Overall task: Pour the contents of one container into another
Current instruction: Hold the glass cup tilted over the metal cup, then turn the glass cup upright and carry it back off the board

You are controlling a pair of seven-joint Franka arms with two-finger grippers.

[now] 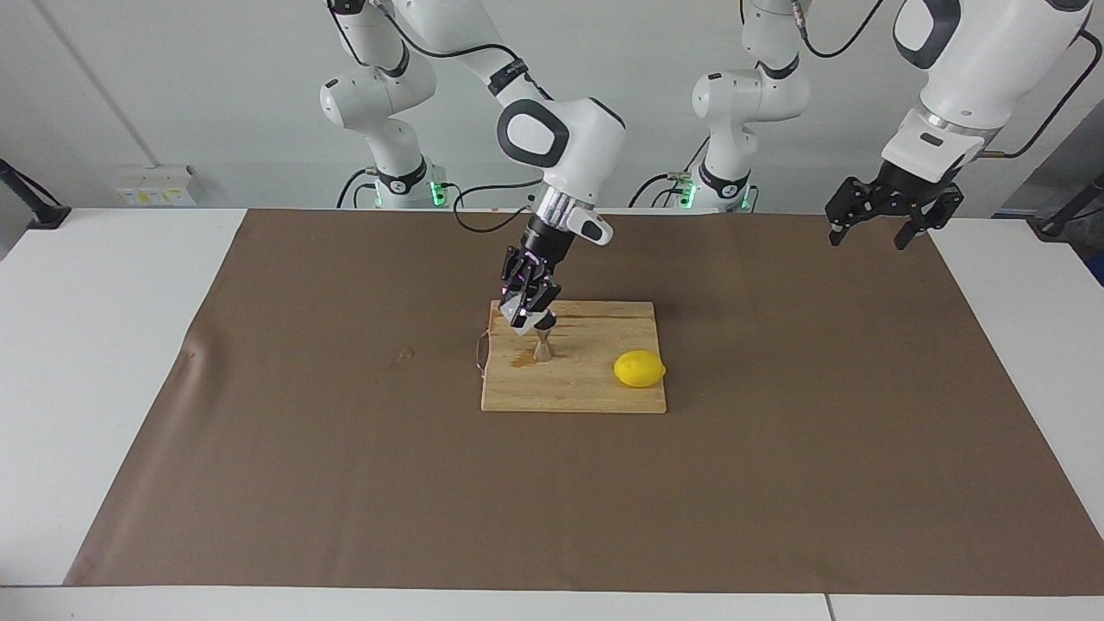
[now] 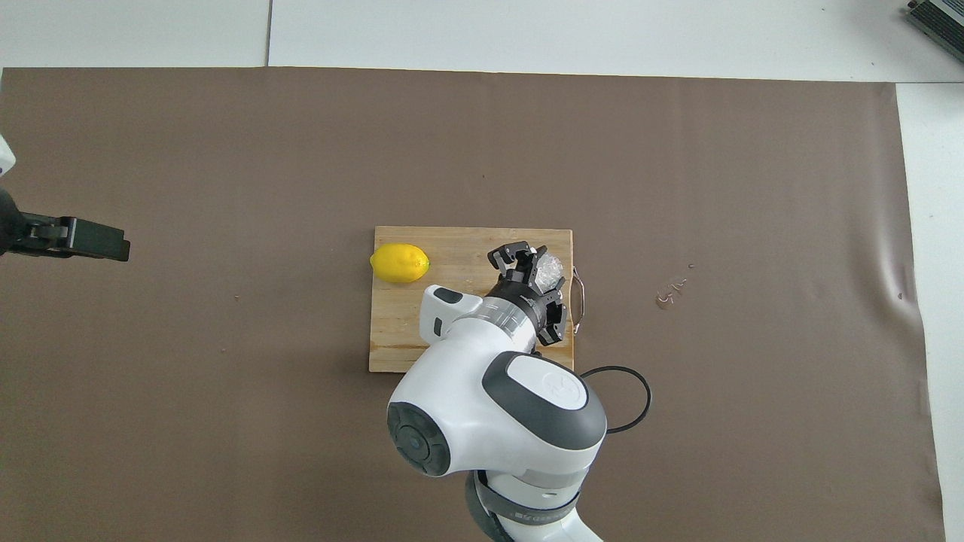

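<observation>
Right gripper (image 1: 528, 317) slanted down over wooden cutting board (image 1: 595, 392), clamped on tilted glass cup (image 2: 547, 268) above steel jigger (image 1: 544, 344), left gripper (image 1: 869, 226) waiting, fingers apart, over the brown mat's (image 1: 345, 483) edge.

Bright, even light, both views sharp.
Soft short shadows under the board (image 1: 573, 392) and lemon (image 1: 639, 369); no glare.

You have the cutting board (image 1: 595, 392) at mid-table; the jigger (image 1: 544, 347) stands on it toward the right arm's end, the lemon (image 1: 639, 369) toward the left arm's end. The glass cup (image 2: 548, 268) hangs in the right gripper (image 1: 526, 316) just over the jigger; the left gripper (image 1: 869, 226) waits over the table's left-arm end
</observation>
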